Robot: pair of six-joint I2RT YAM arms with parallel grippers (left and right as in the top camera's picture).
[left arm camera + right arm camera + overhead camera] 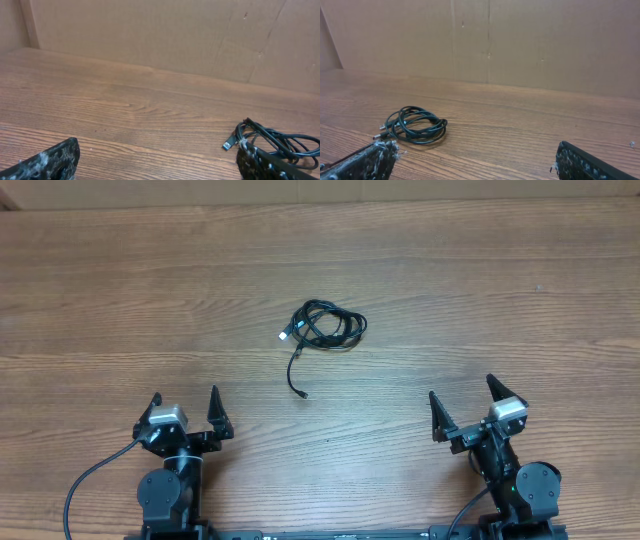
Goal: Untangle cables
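The cables (325, 328) lie as one coiled black bundle on the wooden table, a little above centre. A silver-tipped plug (285, 335) sticks out at the left and a loose strand with a small plug (297, 380) trails toward the front. The bundle shows at the right in the left wrist view (280, 142) and at the left in the right wrist view (417, 126). My left gripper (186, 412) is open and empty at the front left. My right gripper (464, 408) is open and empty at the front right. Both are well short of the bundle.
The wooden table (480, 290) fills the view. A brown cardboard wall (520, 45) stands along its far edge. The arms' thicker black cables (85, 485) hang at the front edge.
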